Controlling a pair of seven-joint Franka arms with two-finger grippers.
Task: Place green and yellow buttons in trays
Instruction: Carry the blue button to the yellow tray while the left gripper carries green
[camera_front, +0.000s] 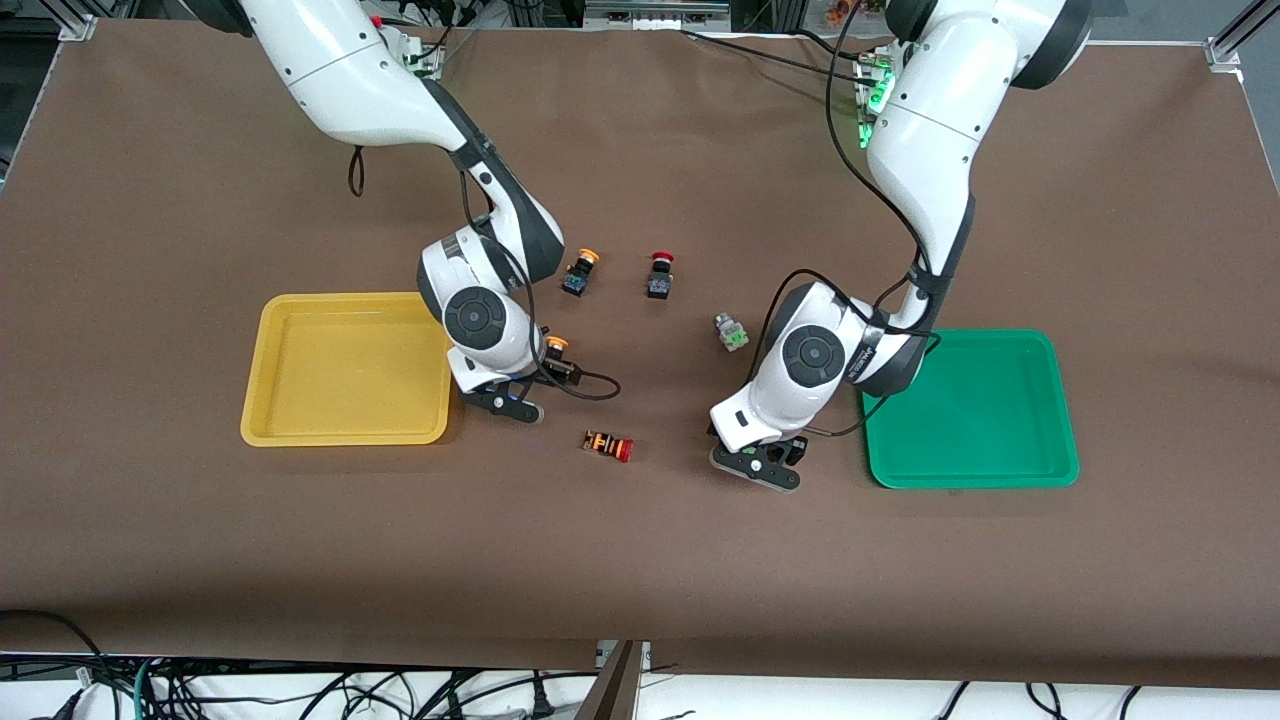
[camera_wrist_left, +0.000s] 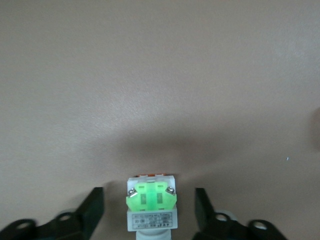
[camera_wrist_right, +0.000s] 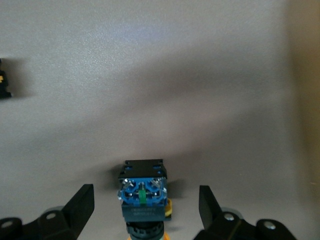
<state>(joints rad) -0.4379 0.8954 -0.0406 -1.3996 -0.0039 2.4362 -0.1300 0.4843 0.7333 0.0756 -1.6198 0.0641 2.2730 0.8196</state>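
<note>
The left gripper (camera_wrist_left: 149, 212) is low over the table (camera_front: 640, 560) just beside the green tray (camera_front: 970, 470), its fingers (camera_wrist_left: 92, 210) spread with gaps on both sides of a green button (camera_wrist_left: 151, 202). The right gripper (camera_wrist_right: 145, 210) is low beside the yellow tray (camera_front: 345, 425), spread around a yellow button (camera_wrist_right: 143, 192) without touching it. Another green button (camera_front: 731, 332) and another yellow button (camera_front: 580, 272) lie on the table between the two trays.
</note>
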